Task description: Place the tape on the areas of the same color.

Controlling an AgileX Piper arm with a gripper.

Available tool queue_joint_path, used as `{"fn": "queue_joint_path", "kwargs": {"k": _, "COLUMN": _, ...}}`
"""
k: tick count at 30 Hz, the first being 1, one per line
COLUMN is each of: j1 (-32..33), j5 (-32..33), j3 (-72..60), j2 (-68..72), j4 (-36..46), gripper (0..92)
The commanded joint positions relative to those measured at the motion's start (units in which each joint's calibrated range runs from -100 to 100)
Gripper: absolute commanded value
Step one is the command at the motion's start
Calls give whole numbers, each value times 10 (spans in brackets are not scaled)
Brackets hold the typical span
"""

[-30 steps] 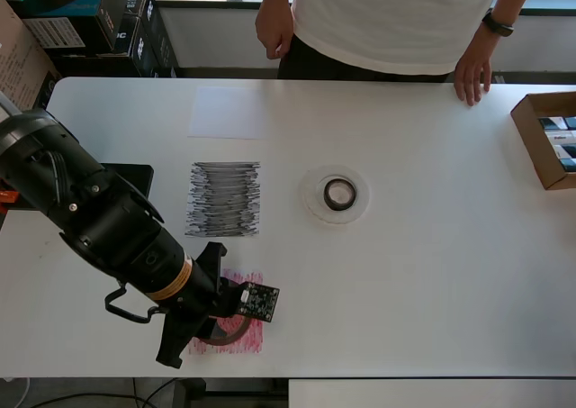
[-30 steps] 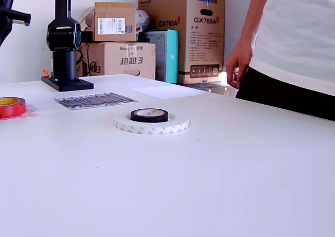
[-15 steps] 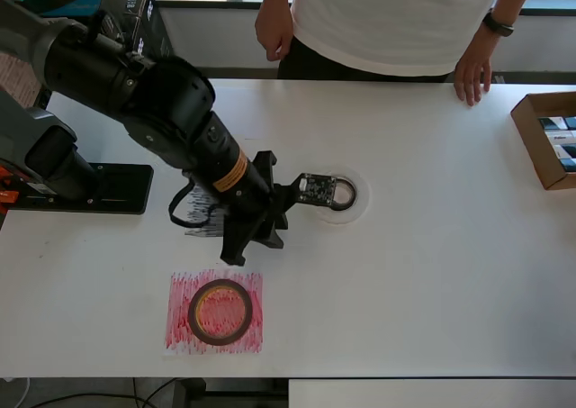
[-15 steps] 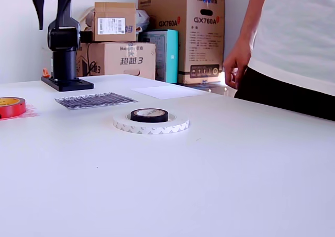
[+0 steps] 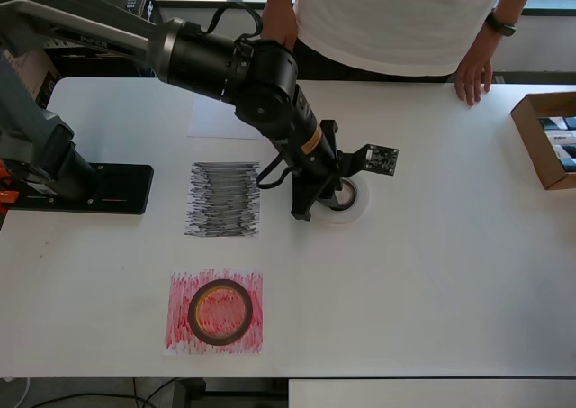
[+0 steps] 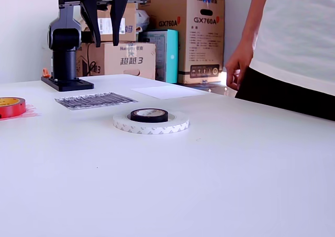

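Note:
The dark-red tape roll (image 5: 219,312) lies flat on the red scribbled patch (image 5: 180,336); both also show in the exterior view, roll (image 6: 10,106) on patch (image 6: 29,112). The small black ring (image 5: 346,194) sits inside the wide white ring (image 5: 356,212) on bare tabletop, also seen in the exterior view as black ring (image 6: 149,115) and white ring (image 6: 152,125). The black scribbled patch (image 5: 223,199) and the white patch (image 5: 216,120) carry nothing. My gripper (image 5: 324,196) hangs over these two rings, partly hiding them. In the exterior view it (image 6: 104,38) is open, empty and well above the table.
A person stands at the table's far edge (image 5: 396,21) with a hand (image 5: 472,77) on the table. An open cardboard box (image 5: 545,140) sits at the overhead view's right edge. The arm's black base (image 5: 85,187) stands at the left. Cartons (image 6: 180,33) stand behind the table.
The gripper left the red roll on the red patch and swung up and across to hang over the white and black rings. The rolls have not moved.

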Motion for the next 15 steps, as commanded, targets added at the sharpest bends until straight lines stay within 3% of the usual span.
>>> {"fn": "queue_joint_path", "kwargs": {"k": 1, "j1": 3, "j5": 42, "j3": -16, "j2": 39, "j4": 6, "gripper": 341}}
{"fn": "queue_joint_path", "kwargs": {"k": 15, "j1": 17, "j5": 144, "j3": -13, "j2": 74, "j4": 7, "gripper": 339}}
